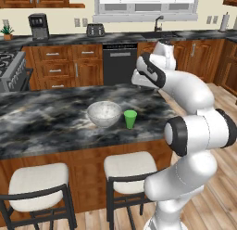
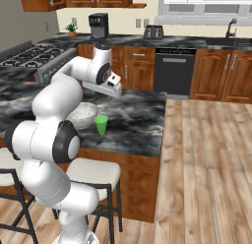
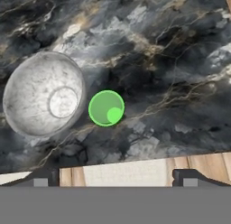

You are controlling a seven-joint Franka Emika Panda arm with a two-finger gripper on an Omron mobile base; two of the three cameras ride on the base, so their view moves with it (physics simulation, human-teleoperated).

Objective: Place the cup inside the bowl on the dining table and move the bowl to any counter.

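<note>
The dining table (image 1: 55,118) is shown as a long island with a black-and-white marbled top, and two white-cushioned stools (image 1: 39,180) are drawn up at its near side. On the top, close to the near edge, the bowl (image 1: 104,114) is seen upright and empty, its pale speckled inside open to the hand view (image 3: 44,95). The cup (image 1: 130,119) is set upright just beside the bowl, on the side towards the table's free end; a narrow strip of stone is visible between the two in the hand view, so they are not touching. The cup (image 3: 106,108) is viewed from almost straight above there, with its mouth open.

The gripper (image 3: 116,179) is held high over the table, pointing down, above the near edge of the top. Its two dark fingertips (image 3: 43,178) are seen far apart at the bottom of the hand view, so the jaws stand wide, and nothing is held between them.

Beyond the table, the counter (image 1: 115,39) is shown along the far wall, with a tap (image 1: 158,23) under the window, a toaster (image 1: 95,29), a coffee machine (image 1: 38,26) and a small potted plant (image 1: 7,32).
</note>
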